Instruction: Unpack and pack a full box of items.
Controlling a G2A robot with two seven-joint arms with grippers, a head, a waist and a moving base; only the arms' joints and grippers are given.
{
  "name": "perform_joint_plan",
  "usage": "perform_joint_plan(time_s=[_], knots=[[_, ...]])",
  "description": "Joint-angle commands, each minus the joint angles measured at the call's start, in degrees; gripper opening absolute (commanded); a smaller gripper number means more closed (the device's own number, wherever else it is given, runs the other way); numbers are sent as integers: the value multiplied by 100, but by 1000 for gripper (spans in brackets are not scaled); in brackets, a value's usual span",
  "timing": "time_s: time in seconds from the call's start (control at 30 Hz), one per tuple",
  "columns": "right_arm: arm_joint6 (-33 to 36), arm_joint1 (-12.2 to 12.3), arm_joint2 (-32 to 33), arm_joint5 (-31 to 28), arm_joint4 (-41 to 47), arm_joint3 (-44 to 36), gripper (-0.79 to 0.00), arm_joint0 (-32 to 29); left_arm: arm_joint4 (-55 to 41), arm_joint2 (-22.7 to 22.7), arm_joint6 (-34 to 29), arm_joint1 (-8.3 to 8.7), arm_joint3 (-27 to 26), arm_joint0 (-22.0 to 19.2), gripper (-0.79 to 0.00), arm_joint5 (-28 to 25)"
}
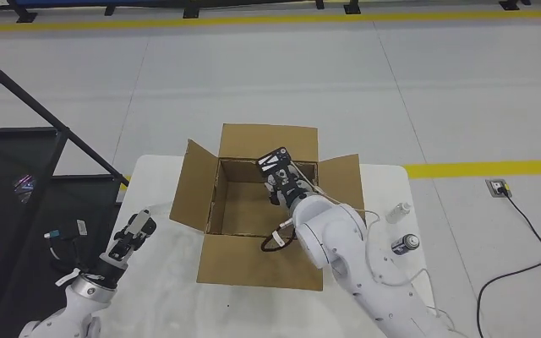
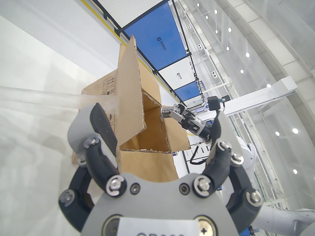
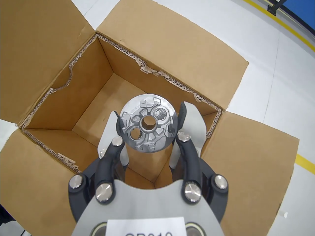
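Note:
An open cardboard box (image 1: 254, 266) stands in the middle of the white table, all flaps spread out. My right gripper (image 3: 149, 124) hangs over the box's opening (image 3: 81, 92), shut on a round grey metal disc (image 3: 147, 126) with several holes. Below the disc the box floor looks bare. In the top view the right gripper (image 1: 279, 176) is above the box's far half. My left gripper (image 1: 138, 226) sits open and holding nothing near the table's left edge, apart from the box. From there it faces the box (image 2: 147, 163) and the far-off right gripper (image 2: 177, 115).
A small clear bottle (image 1: 397, 211) and a dark can (image 1: 406, 244) lie on the table right of the box. A black frame and netting (image 1: 34, 194) stand beyond the table's left side. The table (image 1: 169, 270) has bare room left of the box.

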Motion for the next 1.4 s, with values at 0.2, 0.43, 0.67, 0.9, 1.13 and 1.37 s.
perform_joint_plan(time_s=[0.2, 0.43, 0.67, 0.9, 1.13, 1.37], knots=[[4, 2, 0, -3, -3, -6, -785, -1, 0, 0, 0, 0, 0, 0, 0, 0], [4, 2, 0, -3, -3, -6, -785, -1, 0, 0, 0, 0, 0, 0, 0, 0], [-743, -118, -72, -792, 580, 835, -785, 253, 0, 0, 0, 0, 0, 0, 0, 0], [-773, -686, -956, -1256, 1408, 3147, -785, 1495, 0, 0, 0, 0, 0, 0, 0, 0], [-1210, -1348, -1607, -1753, 2017, 5272, -785, 2138, 0, 0, 0, 0, 0, 0, 0, 0], [-1652, -1749, -1763, -2075, 2287, 6403, -742, 2337, 0, 0, 0, 0, 0, 0, 0, 0]])
